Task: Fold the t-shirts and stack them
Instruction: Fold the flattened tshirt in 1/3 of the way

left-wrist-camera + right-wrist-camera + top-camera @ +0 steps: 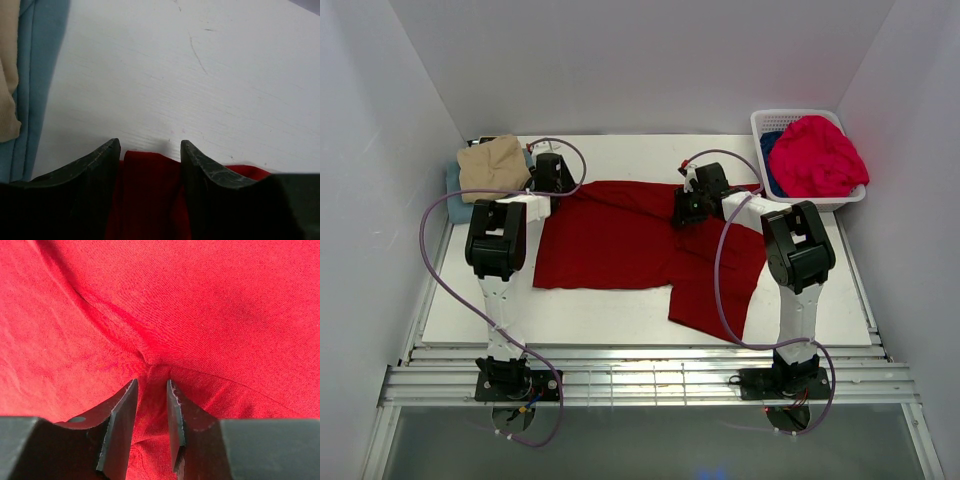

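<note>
A dark red t-shirt [620,240] lies spread across the middle of the table, one sleeve hanging toward the front right. My left gripper [556,186] is at its far left edge. In the left wrist view its jaws [150,145] stand open, with a raised fold of the dark red shirt [150,200] between them. My right gripper [686,213] is on the shirt's far middle. There it [151,382] is part open around a pinch of the red cloth [200,300], creases running out from the pinch. A tan shirt [492,165] lies folded on a light blue one [455,195].
The tan shirt [7,75] and light blue shirt [42,75] lie just left of my left gripper. A white lattice basket [800,116] at the far right holds a bright pinkish-red shirt [815,155] and a deep blue one [770,165]. White walls close in three sides.
</note>
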Controlling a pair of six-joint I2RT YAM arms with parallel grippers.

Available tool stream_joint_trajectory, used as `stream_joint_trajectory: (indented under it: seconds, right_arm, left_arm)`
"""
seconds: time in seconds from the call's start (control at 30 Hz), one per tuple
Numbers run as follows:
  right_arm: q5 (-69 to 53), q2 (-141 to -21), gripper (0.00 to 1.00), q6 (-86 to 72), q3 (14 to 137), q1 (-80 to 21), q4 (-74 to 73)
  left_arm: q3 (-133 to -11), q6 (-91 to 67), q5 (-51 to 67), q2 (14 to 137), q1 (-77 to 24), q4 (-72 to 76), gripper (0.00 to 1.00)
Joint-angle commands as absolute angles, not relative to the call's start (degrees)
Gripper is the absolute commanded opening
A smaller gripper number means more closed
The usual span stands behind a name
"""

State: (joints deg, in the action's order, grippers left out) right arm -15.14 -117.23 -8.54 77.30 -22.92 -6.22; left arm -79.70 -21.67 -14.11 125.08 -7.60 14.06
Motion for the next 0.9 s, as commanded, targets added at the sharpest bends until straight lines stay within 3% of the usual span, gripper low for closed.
stream_joint_trajectory:
  seconds: [0.0, 0.87]
  right_arm:
    - [-14.9, -116.0, 0.36, -7.8, 75.6, -23.6, -7.2]
    - [-14.0, -117.4, 0.35, -8.0, 74.9, -24.5, -8.4]
  left_arm:
    - [-81.7, -21.9, -15.2, 123.8, -7.1, 15.3, 0.62]
    - [-83.6, -22.9, -16.3, 123.7, -7.0, 10.3, 0.56]
